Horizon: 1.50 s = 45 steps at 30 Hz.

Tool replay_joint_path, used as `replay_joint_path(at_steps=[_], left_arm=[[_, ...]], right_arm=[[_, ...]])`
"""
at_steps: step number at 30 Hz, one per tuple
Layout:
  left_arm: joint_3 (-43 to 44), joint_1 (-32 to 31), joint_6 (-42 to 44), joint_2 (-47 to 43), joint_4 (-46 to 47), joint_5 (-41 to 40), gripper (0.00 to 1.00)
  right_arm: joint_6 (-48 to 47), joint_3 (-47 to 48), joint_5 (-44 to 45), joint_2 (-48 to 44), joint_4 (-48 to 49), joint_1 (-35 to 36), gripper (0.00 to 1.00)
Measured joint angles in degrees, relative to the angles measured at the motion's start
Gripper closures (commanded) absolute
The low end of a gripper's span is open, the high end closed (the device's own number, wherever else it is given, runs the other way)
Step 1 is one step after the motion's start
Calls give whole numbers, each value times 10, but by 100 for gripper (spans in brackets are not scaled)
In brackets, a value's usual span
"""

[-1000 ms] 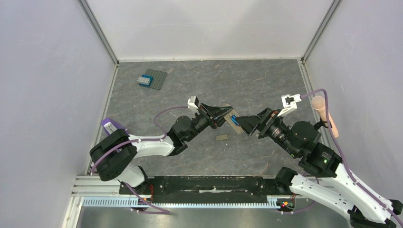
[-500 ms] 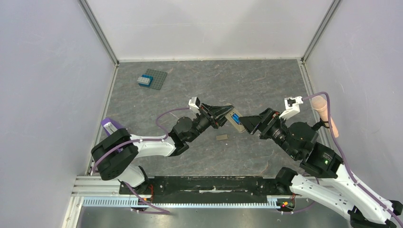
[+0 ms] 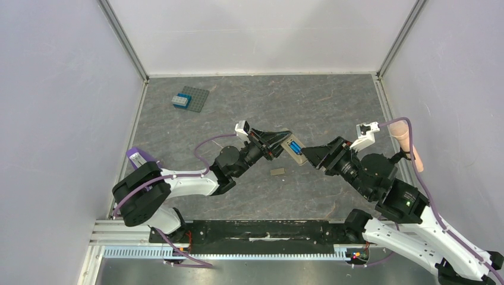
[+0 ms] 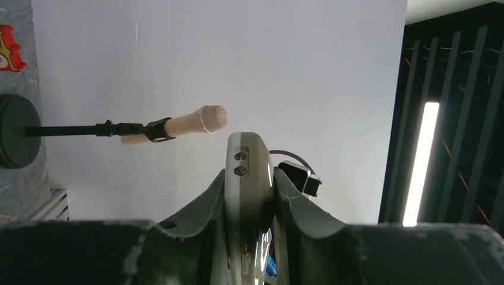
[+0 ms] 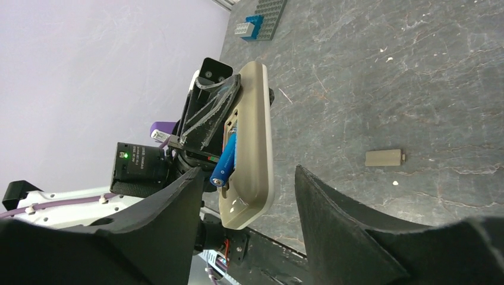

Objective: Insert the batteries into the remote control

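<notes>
The white remote control hangs in the air over the table's middle, with my left gripper shut on its far end. In the left wrist view the remote stands edge-on, clamped in the gripper. A blue battery lies in the open recess on the remote's back, its near end sticking out at a tilt. The same battery shows from above. My right gripper is open, its fingers on either side of the remote's near end and apart from it.
A small tan cover lies flat on the table under the remote, also seen as the cover. A blue brick on a grey studded plate sits at the back left. A microphone stands by the right wall.
My right gripper's fingers have come closer together and the gripper has drawn back slightly to the right. The left gripper keeps its hold and has raised the remote a little.
</notes>
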Motion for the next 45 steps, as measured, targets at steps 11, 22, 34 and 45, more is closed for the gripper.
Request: replay_joint_path(at_steps=[11,22,34,45], left_arm=[[0,0,0,0,-5,-1,98],[0,0,1,0,-9,-1,98],[0,1,1,0,-21,-12,98],[-1,4,1,0,-33,-17,98]], right_arm=[[9,-2,-2,17,0,0,49],[11,-6,-6,21,9,0,54],[12,-27,-6,22,34,-4,59],[11,-40,-5,28,54,-6,55]])
